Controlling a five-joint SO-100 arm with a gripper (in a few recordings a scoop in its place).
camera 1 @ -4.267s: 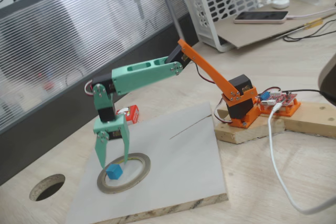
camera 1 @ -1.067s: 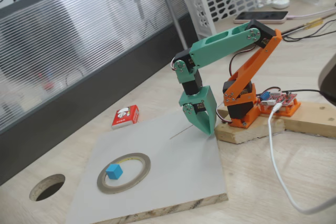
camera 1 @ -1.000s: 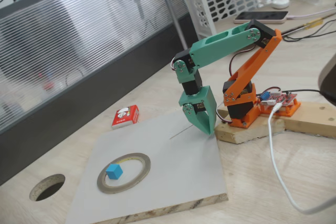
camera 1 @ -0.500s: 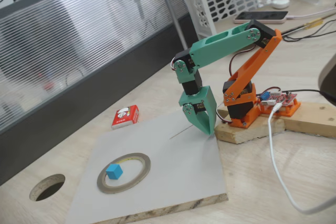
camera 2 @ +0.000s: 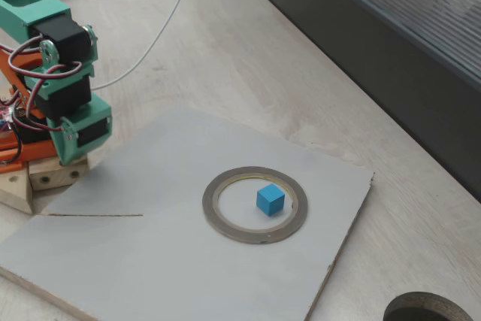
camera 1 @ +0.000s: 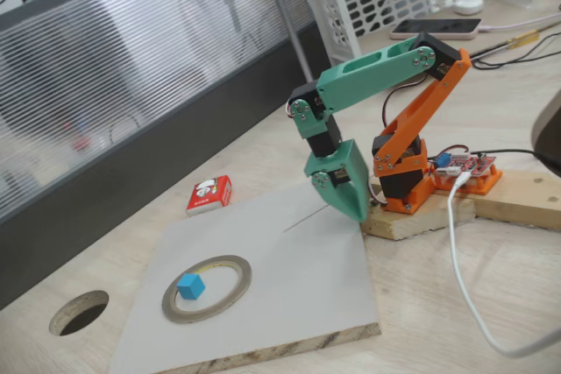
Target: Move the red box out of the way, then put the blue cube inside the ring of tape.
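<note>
Inside the ring of tape (camera 1: 207, 288) sits the blue cube (camera 1: 190, 285), resting flat on the grey board (camera 1: 289, 295) with one corner turned toward the camera in both fixed views; it stands a little off-centre in the opening and seems clear of the tape's inner edge. The ring lies flat on the board, near its front left corner in one fixed view. The red box (camera 1: 210, 194) lies flat on the wooden worktop (camera 1: 491, 304) just off the board's far left edge, its white picture facing up and its long axis running roughly toward the cube. The green gripper (camera 1: 344, 188) hangs over the board's far right corner, close to the orange base (camera 1: 401, 183), well apart from both cube and box and holding nothing; its jaws look drawn together. A round dark hole (camera 1: 79, 313) opens in the worktop left of the board.
</note>
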